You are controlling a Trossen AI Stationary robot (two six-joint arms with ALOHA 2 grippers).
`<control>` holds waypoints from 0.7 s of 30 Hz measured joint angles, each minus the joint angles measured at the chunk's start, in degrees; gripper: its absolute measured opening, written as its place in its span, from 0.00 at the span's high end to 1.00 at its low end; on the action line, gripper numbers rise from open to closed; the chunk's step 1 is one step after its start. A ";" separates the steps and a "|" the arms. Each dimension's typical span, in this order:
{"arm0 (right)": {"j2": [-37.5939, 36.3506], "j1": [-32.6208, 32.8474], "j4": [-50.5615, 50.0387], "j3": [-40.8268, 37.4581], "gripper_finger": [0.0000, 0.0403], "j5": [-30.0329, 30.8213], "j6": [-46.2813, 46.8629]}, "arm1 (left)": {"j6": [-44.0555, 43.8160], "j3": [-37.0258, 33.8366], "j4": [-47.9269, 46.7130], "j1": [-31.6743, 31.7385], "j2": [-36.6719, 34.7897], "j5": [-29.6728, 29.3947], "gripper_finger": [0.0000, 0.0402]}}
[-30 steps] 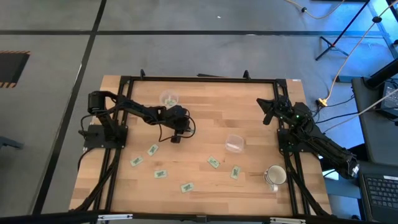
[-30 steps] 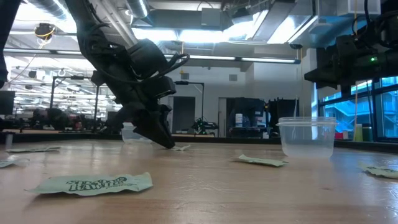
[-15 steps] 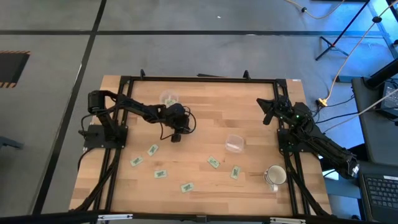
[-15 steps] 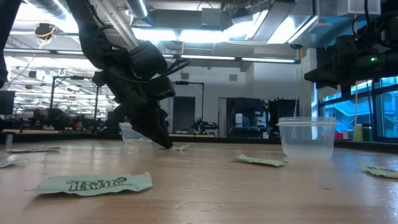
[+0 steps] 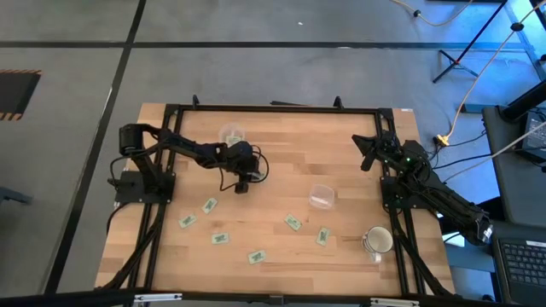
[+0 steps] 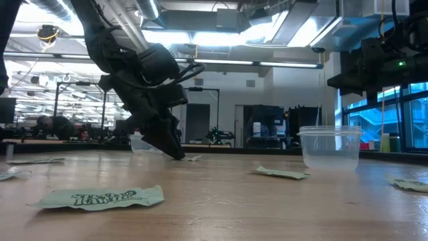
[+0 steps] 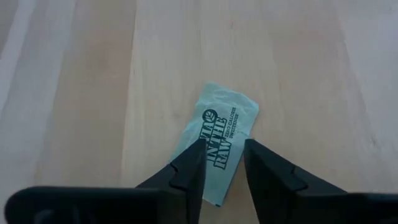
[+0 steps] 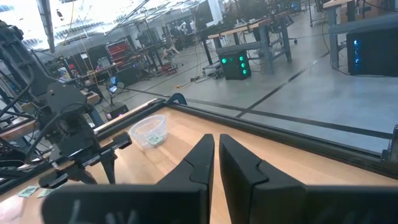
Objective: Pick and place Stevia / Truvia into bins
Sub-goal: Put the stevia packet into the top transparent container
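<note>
Several green sweetener packets lie flat on the wooden table, among them packets in the high view (image 5: pixel 210 205) (image 5: pixel 293 223) and one close in the low view (image 6: pixel 100 197). One clear cup (image 5: pixel 232 135) stands at the far left and another (image 5: pixel 321 196) stands right of centre. My left gripper (image 5: pixel 241 185) points down at one packet (image 7: pixel 225 127), open by a narrow gap. Its fingertips are at the table on either side of the packet's width. My right gripper (image 5: pixel 368 156) is shut and empty, raised over the table's far right. My left gripper comes from above, slanting, with its fingertips (image 7: pixel 198 151) at the packet's two long edges (image 7: pixel 219 163), about midway along its length. The packet lies flat on the table, along the fingers. I cannot tell whether the fingers touch it.
A white mug (image 5: pixel 376 241) with a handle stands near the right front corner. A black frame (image 5: pixel 273 108) runs round the table's edges. Bare wood shows between the two cups.
My left gripper has shifted a little toward the table's far-left, its fingertips staying down at the table by the packet. The packet lies where it was.
</note>
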 joint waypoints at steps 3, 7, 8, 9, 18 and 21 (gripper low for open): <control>0.01 -0.01 0.00 0.00 0.93 0.02 0.00 | 0.39 0.00 -0.07 0.01 0.00 -0.34 0.78; 0.00 -0.02 0.00 0.00 0.93 0.02 0.05 | 0.42 -0.02 -0.05 0.04 0.00 -0.62 0.82; 0.00 -0.02 0.00 0.00 0.93 0.02 0.07 | 0.44 -0.02 -0.05 0.05 0.00 -0.68 0.83; 0.02 -0.02 0.00 0.00 0.93 0.02 0.07 | 0.44 -0.02 -0.05 0.07 0.02 -0.74 0.84; 0.00 -0.02 0.00 0.00 0.93 0.01 0.13 | 2.76 -0.07 0.33 0.09 -0.04 -0.92 0.93; 0.00 -0.01 0.00 0.00 0.93 0.00 0.12 | 2.76 -0.11 0.55 0.11 -0.04 -0.96 0.95</control>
